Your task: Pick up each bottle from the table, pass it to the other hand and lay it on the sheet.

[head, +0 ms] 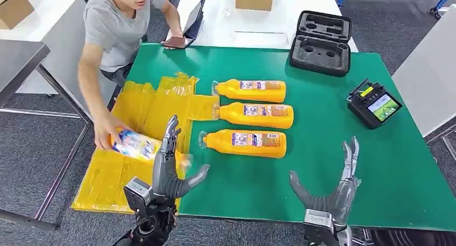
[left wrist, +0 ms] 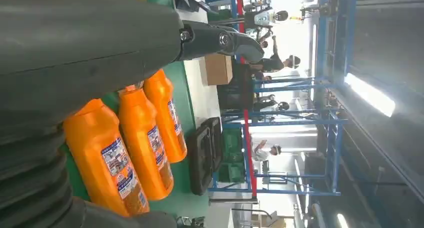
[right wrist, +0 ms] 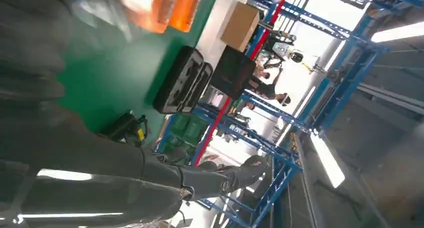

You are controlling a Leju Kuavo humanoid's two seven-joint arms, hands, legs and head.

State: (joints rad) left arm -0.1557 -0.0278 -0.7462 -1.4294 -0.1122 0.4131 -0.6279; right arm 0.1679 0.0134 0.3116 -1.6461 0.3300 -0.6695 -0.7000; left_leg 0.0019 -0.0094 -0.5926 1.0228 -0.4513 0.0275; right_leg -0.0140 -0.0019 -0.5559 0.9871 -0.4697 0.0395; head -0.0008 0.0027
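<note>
Bottles (head: 253, 116) are laid mid-desk (head: 322, 165); one bottle (head: 134, 144) is gripped by a person's hand (head: 105, 133) over the sheet (head: 134, 117). Left robot hand (head: 169, 165) and right robot hand (head: 336, 184) are spread, nothing held.

Free room and obstacles on the green table (head: 322, 165). Open green surface lies ahead of the right hand (head: 336, 189), from 12 to 2 o'clock, as far as the controller (head: 373, 104) at 1 o'clock. Three bottles (head: 247, 142) lying in a row block its 10 to 11 o'clock. The left hand (head: 168, 168) has a person's arm (head: 91, 90) and a held bottle (head: 134, 145) just beside its fingertips at 10 o'clock, over the yellow sheet (head: 118, 170). A black case (head: 321, 42) closes the far edge.
</note>
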